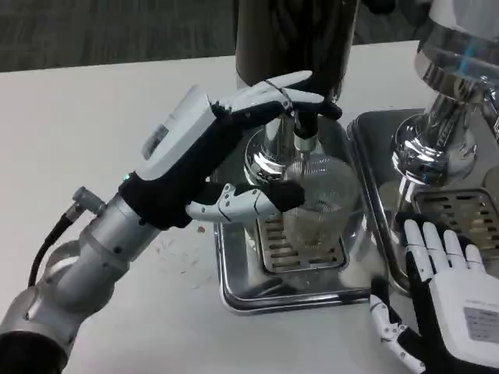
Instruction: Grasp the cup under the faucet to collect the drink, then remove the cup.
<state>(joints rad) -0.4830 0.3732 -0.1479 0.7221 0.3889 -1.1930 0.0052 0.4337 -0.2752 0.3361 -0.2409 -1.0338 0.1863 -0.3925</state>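
Note:
A clear ribbed cup (323, 204) stands upright on the grate of a steel drip tray (288, 294), directly under a chrome faucet (302, 139). The cup is empty. My left hand (207, 156) reaches in from the left. Its thumb (253, 201) lies against the cup's left wall, and its fingers (284, 97) stretch over the top of the faucet, above the cup's rim. The fingers are not closed around the cup. My right hand (448, 300) rests at the lower right with fingers spread, holding nothing.
The dark dispenser body (296, 39) rises behind the faucet. A second chrome dispenser (444, 117) with its own drip tray (468, 206) stands close on the right, just beyond my right hand. White table (93, 125) spreads to the left.

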